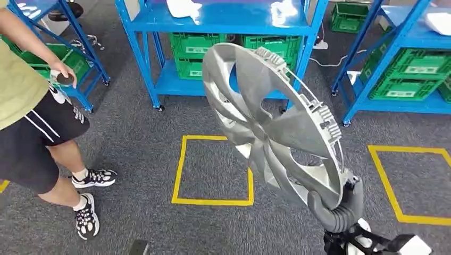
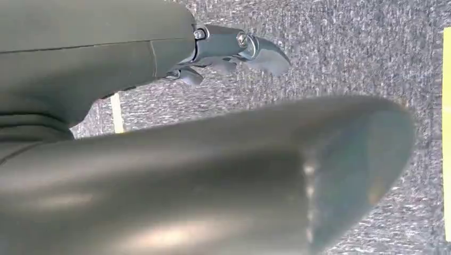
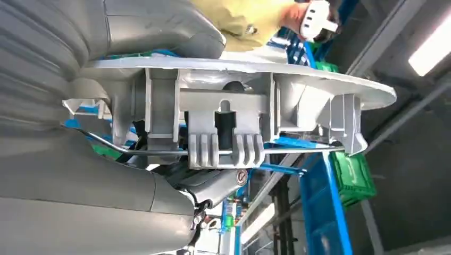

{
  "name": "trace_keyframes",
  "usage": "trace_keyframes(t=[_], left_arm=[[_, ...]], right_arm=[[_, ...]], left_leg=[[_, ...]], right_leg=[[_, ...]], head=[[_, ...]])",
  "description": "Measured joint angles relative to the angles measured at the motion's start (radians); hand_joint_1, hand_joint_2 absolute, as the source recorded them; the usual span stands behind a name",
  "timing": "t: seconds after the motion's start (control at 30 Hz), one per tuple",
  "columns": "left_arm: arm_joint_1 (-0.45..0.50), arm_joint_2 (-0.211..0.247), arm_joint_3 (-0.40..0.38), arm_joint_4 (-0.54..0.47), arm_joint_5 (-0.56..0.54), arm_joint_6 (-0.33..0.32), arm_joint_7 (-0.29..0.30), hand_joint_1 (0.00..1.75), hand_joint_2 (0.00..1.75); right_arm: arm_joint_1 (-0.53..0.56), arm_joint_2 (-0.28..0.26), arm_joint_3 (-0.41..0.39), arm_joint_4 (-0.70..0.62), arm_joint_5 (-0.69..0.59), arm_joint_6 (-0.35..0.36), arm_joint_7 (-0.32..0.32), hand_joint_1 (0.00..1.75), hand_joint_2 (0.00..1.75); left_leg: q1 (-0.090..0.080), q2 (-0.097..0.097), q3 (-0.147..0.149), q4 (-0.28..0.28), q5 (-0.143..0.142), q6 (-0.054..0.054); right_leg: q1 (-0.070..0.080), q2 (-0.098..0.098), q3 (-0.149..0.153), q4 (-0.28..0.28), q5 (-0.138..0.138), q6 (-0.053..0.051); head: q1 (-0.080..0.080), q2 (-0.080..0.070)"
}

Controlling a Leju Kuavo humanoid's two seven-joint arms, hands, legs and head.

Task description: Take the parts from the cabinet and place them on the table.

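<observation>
Over on the left a person (image 1: 32, 106) stands on the grey carpet (image 1: 133, 143), holding a small dark thing. The left hand (image 2: 234, 50) hangs over that carpet, fingers loosely curled with nothing in them. Middle to right, the silver wheel cover (image 1: 271, 122) is up in the air, tilted, in front of the blue shelves (image 1: 223, 32) with green crates (image 1: 194, 50). The right hand (image 1: 337, 204) comes up from below and grips its lower rim, thumb on one face and fingers behind.
</observation>
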Motion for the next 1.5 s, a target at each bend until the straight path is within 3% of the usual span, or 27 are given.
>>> trace_keyframes(t=[0.07,0.13,0.17,0.23,0.3,0.33,0.37,0.5,0.53,0.63,0.7,0.73,0.8,0.83,0.87,0.93,1.0,1.03,1.07,1.1,1.17,1.2,1.27,1.3,1.33,1.37,1.5], left_arm=[[0.003,0.000,0.000,0.000,-0.001,0.000,0.000,0.00,0.00],[0.004,0.000,0.000,0.000,-0.002,0.000,0.000,0.00,0.00],[0.005,0.000,0.000,0.000,-0.003,0.000,0.000,0.00,0.00],[0.006,0.000,0.000,0.000,-0.006,-0.003,0.000,0.00,0.00],[0.004,0.000,0.000,0.000,-0.006,-0.006,-0.002,0.00,0.00],[0.002,0.000,0.000,-0.001,-0.006,-0.008,-0.004,0.00,0.00],[-0.003,0.000,0.000,-0.002,-0.006,-0.011,-0.007,0.00,0.00],[-0.003,0.000,0.000,-0.002,-0.006,-0.011,-0.015,0.00,0.00],[-0.003,-0.001,0.000,-0.002,-0.007,-0.011,-0.016,0.00,0.00],[-0.003,-0.002,0.000,-0.002,-0.007,-0.011,-0.018,0.00,0.00],[0.000,-0.002,0.000,-0.002,-0.007,-0.011,-0.018,0.00,0.00],[0.001,-0.002,0.000,-0.002,-0.007,-0.011,-0.018,0.00,0.00],[0.002,-0.002,0.000,-0.002,-0.008,-0.011,-0.018,0.00,0.00],[0.002,-0.003,0.000,-0.002,-0.008,-0.011,-0.019,0.00,0.00],[0.002,-0.005,0.000,-0.002,-0.008,-0.011,-0.019,0.00,0.00],[0.000,-0.005,0.000,-0.002,-0.009,-0.011,-0.021,0.00,0.00],[0.004,-0.005,0.000,-0.001,-0.010,-0.011,-0.021,0.00,0.00],[0.007,-0.003,0.000,-0.001,-0.010,-0.011,-0.022,0.00,0.00],[0.006,-0.003,0.000,-0.001,-0.010,-0.011,-0.023,0.00,0.00],[0.004,-0.003,0.000,-0.001,-0.010,-0.011,-0.023,0.00,0.00],[0.004,-0.003,0.000,-0.001,-0.013,-0.011,-0.023,0.00,0.00],[0.006,-0.003,0.000,0.000,-0.015,-0.011,-0.022,0.00,0.00],[0.008,-0.003,0.000,0.000,-0.019,-0.011,-0.020,0.00,0.00],[0.008,-0.002,0.000,0.000,-0.019,-0.011,-0.017,0.00,0.00],[0.007,-0.001,0.000,-0.001,-0.019,-0.011,-0.016,0.00,0.00],[0.004,-0.002,0.000,-0.001,-0.019,-0.011,-0.015,0.00,0.00],[0.004,0.001,0.000,-0.002,-0.019,-0.011,-0.014,0.00,0.00]], right_arm=[[0.001,0.000,0.000,-0.001,0.004,0.000,0.000,1.75,1.75],[0.007,0.000,0.000,-0.001,0.012,-0.006,0.000,1.75,1.75],[0.009,0.000,-0.002,-0.001,0.012,-0.010,0.000,1.75,1.75],[0.010,0.000,-0.002,-0.001,0.016,-0.011,0.000,1.75,1.75],[0.011,0.000,-0.002,-0.001,0.022,-0.013,0.000,1.75,1.75],[0.013,0.000,-0.002,-0.001,0.024,-0.013,0.000,1.75,1.75],[0.015,0.000,-0.003,-0.003,0.027,-0.013,0.000,1.75,1.75],[0.017,0.000,-0.003,-0.010,0.047,-0.029,0.000,1.75,1.75],[0.018,0.000,-0.003,-0.012,0.051,-0.032,0.000,1.75,1.75],[0.019,0.000,-0.003,-0.016,0.059,-0.036,0.000,1.75,1.75],[0.023,0.000,-0.003,-0.017,0.064,-0.040,0.000,1.75,1.75],[0.024,0.000,-0.003,-0.017,0.065,-0.042,0.000,1.75,1.75],[0.027,0.000,-0.003,-0.019,0.064,-0.048,0.000,1.75,1.75],[0.029,0.000,-0.003,-0.022,0.063,-0.048,0.000,1.75,1.75],[0.029,0.000,-0.003,-0.024,0.063,-0.048,0.000,1.75,1.75],[0.035,0.000,-0.003,-0.030,0.062,-0.046,0.000,1.75,1.75],[0.033,0.000,-0.003,-0.031,0.063,-0.049,0.000,1.75,1.75],[0.032,0.000,-0.003,-0.031,0.065,-0.050,0.000,1.75,1.75],[0.032,0.000,-0.003,-0.031,0.066,-0.053,0.000,1.75,1.75],[0.032,0.000,-0.003,-0.031,0.065,-0.055,0.000,1.75,1.75],[0.035,0.000,-0.003,-0.031,0.066,-0.061,0.000,1.75,1.75],[0.037,0.000,-0.003,-0.031,0.069,-0.066,0.000,1.75,1.75],[0.037,0.000,-0.003,-0.031,0.071,-0.071,0.000,1.75,1.75],[0.037,0.000,-0.002,-0.031,0.072,-0.072,0.000,1.75,1.75],[0.037,0.000,0.000,-0.031,0.071,-0.074,0.000,1.75,1.75],[0.036,0.000,0.001,-0.031,0.071,-0.076,0.000,1.75,1.75],[0.028,0.000,0.003,-0.032,0.072,-0.082,0.000,1.75,1.75]], left_leg=[[0.003,-0.002,-0.025,0.059,-0.092,-0.008],[0.005,-0.002,-0.058,0.207,-0.208,-0.016],[0.005,-0.001,-0.066,0.272,-0.230,-0.017],[0.005,-0.002,-0.032,0.290,-0.185,-0.016],[0.005,-0.002,0.071,0.167,-0.129,-0.007],[0.004,-0.002,0.146,0.070,-0.134,0.000],[-0.003,-0.001,0.212,-0.027,-0.179,0.007],[-0.006,-0.004,0.191,-0.039,-0.162,0.032],[-0.002,-0.006,0.186,-0.041,-0.152,0.039],[-0.002,-0.019,0.159,-0.038,-0.129,0.049],[-0.002,-0.032,0.143,-0.030,-0.120,0.047],[-0.002,-0.041,0.134,-0.024,-0.117,0.044],[-0.002,-0.062,0.122,-0.012,-0.114,0.041],[0.000,-0.071,0.118,-0.007,-0.114,0.039],[-0.001,-0.076,0.109,-0.003,-0.112,0.033],[0.003,-0.096,0.097,0.000,-0.105,0.018],[0.004,-0.117,0.091,-0.006,-0.096,0.003],[0.004,-0.096,0.088,0.003,-0.101,0.003],[0.000,-0.052,0.074,0.030,-0.123,-0.001],[0.003,-0.028,0.046,0.088,-0.160,-0.006],[0.008,-0.016,-0.026,0.246,-0.231,-0.016],[0.010,-0.015,-0.042,0.284,-0.238,-0.019],[0.014,-0.008,-0.006,0.226,-0.191,-0.022],[0.015,0.002,0.041,0.142,-0.150,-0.022],[0.015,0.028,0.095,0.049,-0.113,-0.021],[0.009,0.082,0.115,-0.004,-0.125,-0.011],[0.002,0.039,0.097,-0.002,-0.110,0.018]], right_leg=[[-0.002,-0.002,-0.023,0.000,0.021,-0.014],[-0.001,-0.003,-0.050,0.001,0.043,-0.016],[0.000,-0.003,-0.065,0.001,0.055,-0.016],[0.001,-0.003,-0.095,0.002,0.077,-0.013],[0.002,-0.001,-0.119,0.004,0.094,-0.008],[0.003,-0.001,-0.122,0.006,0.104,-0.003],[0.007,-0.001,-0.130,0.010,0.110,0.004],[0.002,-0.011,-0.127,0.005,0.132,0.029],[-0.003,-0.009,-0.134,0.019,0.119,0.033],[-0.004,-0.006,-0.212,0.221,-0.024,0.045],[-0.004,-0.006,-0.238,0.316,-0.059,0.048],[-0.004,-0.005,-0.216,0.293,-0.043,0.047],[-0.004,0.011,-0.112,0.136,0.027,0.038],[-0.004,0.048,-0.059,0.050,0.051,0.030],[-0.007,0.099,-0.045,0.019,0.027,0.024],[0.003,0.069,-0.050,0.016,0.038,0.022],[0.001,0.048,-0.049,0.008,0.045,0.008],[-0.006,0.030,-0.046,-0.001,0.052,0.002],[-0.005,0.020,-0.046,-0.003,0.053,-0.002],[-0.005,0.006,-0.048,-0.003,0.052,-0.008],[-0.004,-0.025,-0.051,-0.002,0.052,-0.009],[-0.004,-0.039,-0.053,-0.001,0.053,-0.008],[-0.004,-0.064,-0.054,0.001,0.054,-0.007],[-0.005,-0.077,-0.054,0.003,0.053,-0.005],[-0.005,-0.089,-0.054,0.006,0.052,-0.001],[0.001,-0.097,-0.054,0.009,0.051,0.006],[0.000,-0.134,-0.052,0.008,0.054,0.031]], head=[[-0.009,0.000],[-0.012,0.000],[-0.013,0.000],[-0.013,0.000],[-0.014,0.000],[-0.015,0.000],[-0.016,0.000],[-0.016,0.000],[-0.016,0.000],[-0.005,0.000],[-0.005,0.000],[-0.004,0.000],[-0.003,0.000],[-0.002,0.000],[-0.003,0.000],[-0.003,0.000],[-0.002,0.000],[0.000,0.000],[-0.008,0.000],[-0.016,0.000],[-0.016,0.000],[-0.017,0.000],[-0.018,0.000],[-0.018,0.000],[-0.018,0.000],[-0.019,0.000],[-0.014,0.000]])
